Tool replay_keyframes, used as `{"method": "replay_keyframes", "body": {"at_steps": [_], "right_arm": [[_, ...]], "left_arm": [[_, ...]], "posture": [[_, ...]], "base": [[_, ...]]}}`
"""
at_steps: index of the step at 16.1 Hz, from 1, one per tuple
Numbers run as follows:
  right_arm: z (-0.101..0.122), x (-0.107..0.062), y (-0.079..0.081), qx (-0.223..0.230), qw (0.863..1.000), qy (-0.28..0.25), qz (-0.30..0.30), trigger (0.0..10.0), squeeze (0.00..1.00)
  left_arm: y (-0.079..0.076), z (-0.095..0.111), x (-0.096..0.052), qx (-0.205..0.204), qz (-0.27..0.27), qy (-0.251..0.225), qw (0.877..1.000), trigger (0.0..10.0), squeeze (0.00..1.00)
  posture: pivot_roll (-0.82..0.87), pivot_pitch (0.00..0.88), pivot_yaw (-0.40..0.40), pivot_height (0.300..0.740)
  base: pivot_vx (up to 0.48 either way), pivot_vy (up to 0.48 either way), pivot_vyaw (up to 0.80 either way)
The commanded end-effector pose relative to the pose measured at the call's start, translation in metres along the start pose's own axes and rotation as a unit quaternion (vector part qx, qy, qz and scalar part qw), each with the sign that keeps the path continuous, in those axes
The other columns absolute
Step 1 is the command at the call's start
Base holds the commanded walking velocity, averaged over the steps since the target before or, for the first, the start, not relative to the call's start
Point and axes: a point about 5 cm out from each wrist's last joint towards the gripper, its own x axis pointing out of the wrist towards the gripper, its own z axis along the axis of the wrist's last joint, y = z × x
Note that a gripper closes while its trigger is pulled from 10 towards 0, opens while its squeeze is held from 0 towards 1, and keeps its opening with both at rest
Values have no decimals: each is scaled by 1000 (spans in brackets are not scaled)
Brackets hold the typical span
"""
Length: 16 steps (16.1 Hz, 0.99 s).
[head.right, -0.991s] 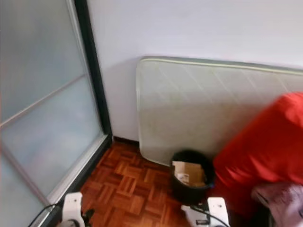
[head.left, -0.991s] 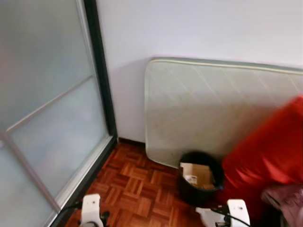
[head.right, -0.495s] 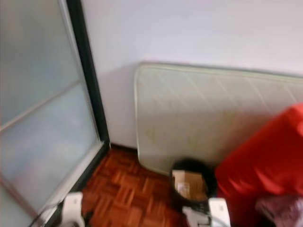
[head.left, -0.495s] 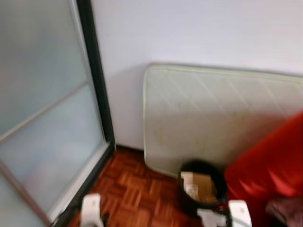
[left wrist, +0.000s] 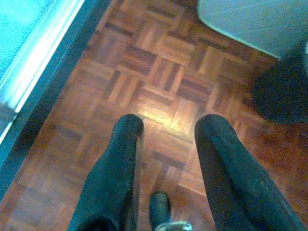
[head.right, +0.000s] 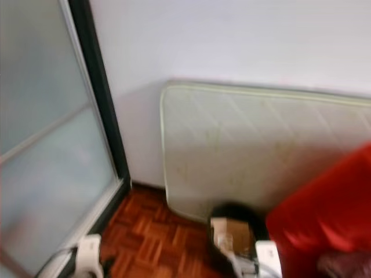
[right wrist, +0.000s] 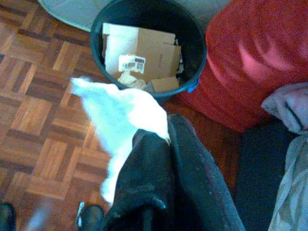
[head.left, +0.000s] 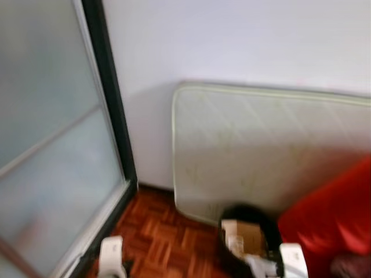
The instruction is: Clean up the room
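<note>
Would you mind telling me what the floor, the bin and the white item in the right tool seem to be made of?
Floor: wood parquet, glossy; small blocks in a basket-weave pattern with a light glare.
Bin: probably dark plastic, with a smooth thin rim; it holds cardboard bearing a label.
White item: soft and crumpled, likely tissue or paper, pinched by the right tool.

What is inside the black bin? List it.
The black bin holds flattened cardboard bearing a white barcode label, plus crumpled paper scraps. Anything beneath the cardboard is covered. The right gripper holds a white tissue short of the rim.
</note>
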Motion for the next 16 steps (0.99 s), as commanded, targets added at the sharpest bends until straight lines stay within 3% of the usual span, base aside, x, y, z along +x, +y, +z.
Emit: {"method": "replay_keyframes", "body": {"at_steps": [1, 12, 16], "right_arm": [[2, 1, 8, 2, 1000, -2, 10, 10000, 0], [1, 1, 8, 9, 1000, -6, 12, 10000, 0], [0, 0, 11, 18, 1000, -10, 14, 10000, 0]], "left_arm": [[5, -2, -1, 2, 5, 7, 1000, 10000, 0], [5, -3, -1, 4, 3, 7, 1000, 10000, 0], [7, -3, -1, 13, 1, 10, 1000, 10000, 0]], "posture": [[-47, 10, -1, 725], [-54, 4, 2, 725], [-62, 0, 20, 725]], "base": [[319, 0, 0], [317, 0, 0], [317, 0, -748]]}}
